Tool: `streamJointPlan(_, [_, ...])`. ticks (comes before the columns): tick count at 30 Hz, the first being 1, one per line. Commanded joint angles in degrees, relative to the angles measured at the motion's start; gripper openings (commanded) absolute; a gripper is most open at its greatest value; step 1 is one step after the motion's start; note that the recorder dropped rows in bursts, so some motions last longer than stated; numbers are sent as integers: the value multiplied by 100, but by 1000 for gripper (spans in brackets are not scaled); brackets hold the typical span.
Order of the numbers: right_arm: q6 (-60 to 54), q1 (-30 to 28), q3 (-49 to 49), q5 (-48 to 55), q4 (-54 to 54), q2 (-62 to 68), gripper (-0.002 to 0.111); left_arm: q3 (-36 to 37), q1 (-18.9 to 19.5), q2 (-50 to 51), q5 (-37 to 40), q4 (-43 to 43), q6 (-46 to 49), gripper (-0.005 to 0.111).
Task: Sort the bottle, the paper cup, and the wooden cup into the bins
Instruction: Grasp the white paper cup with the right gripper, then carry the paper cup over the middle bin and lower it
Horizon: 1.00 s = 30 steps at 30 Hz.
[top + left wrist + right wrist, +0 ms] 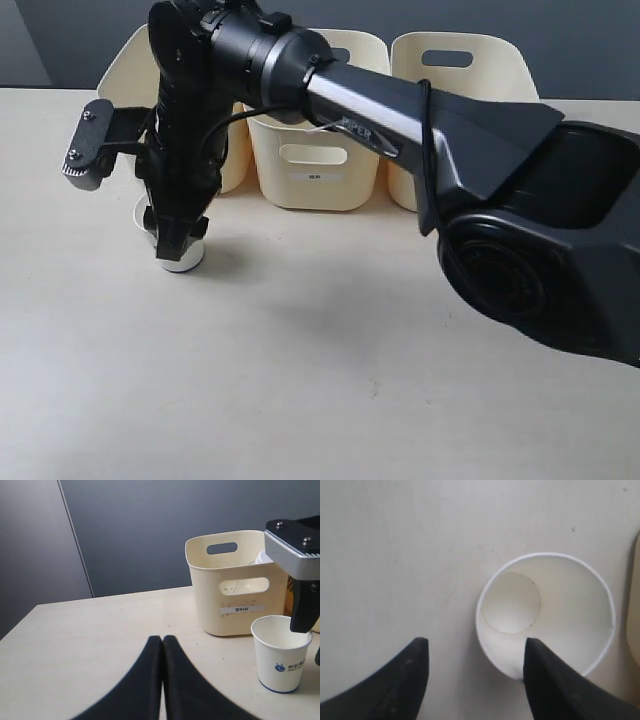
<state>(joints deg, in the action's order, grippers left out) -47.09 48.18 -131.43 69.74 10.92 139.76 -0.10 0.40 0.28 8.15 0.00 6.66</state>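
Observation:
The white paper cup (182,258) stands upright on the table in front of the left bin (125,72). My right gripper (178,238) has reached across and hangs right over it, open. In the right wrist view the right gripper (475,647) straddles the cup's (555,610) near wall, one finger above the inside and the other above bare table. The left gripper (162,641) is shut on nothing, high over the table, apart from the cup (281,655). The middle bin (315,150) and right bin (465,62) stand behind. Bottle and wooden cup are hidden or out of view.
The right arm's dark body (520,200) fills the right side of the exterior view and covers much of the left bin. In the left wrist view the labelled left bin (235,597) stands just behind the cup, with a white rounded piece (261,557) showing at its rim.

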Motion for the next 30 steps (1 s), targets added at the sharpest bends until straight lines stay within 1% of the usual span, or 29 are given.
streamJointPlan(1, [-120, -5, -17, 22, -31, 76, 55, 10, 3, -28, -40, 0, -8, 0])
streamJointPlan(9, [-263, -5, -17, -516, -43, 392, 54, 10, 3, -28, -40, 0, -8, 0])
streamJointPlan(10, [-263, -5, -17, -574, -56, 458, 52, 10, 3, -28, -40, 0, -8, 0])
streamJointPlan(11, [-263, -5, -17, -599, -81, 482, 44, 10, 3, -28, -40, 0, -8, 0])
streamJointPlan(12, [-263, -5, -17, -622, -105, 482, 22, 10, 3, -28, -40, 0, -8, 0])
streamJointPlan(13, [-263, -5, -17, -627, -138, 482, 5, 10, 3, -28, -40, 0, -8, 0])
streamJointPlan(14, [-263, -5, -17, -627, -179, 461, 1, 10, 3, -28, -40, 0, -8, 0])
streamJointPlan(17, [-263, -5, -17, -642, -291, 412, 1, 10, 3, -28, -40, 0, -8, 0])
streamJointPlan(20, [-235, -5, -17, -431, -291, 233, -1, 10, 3, -28, -40, 0, -8, 0])
streamJointPlan(30, [-103, -5, -17, -97, -280, -917, -1, 10, 3, -28, -40, 0, -8, 0])
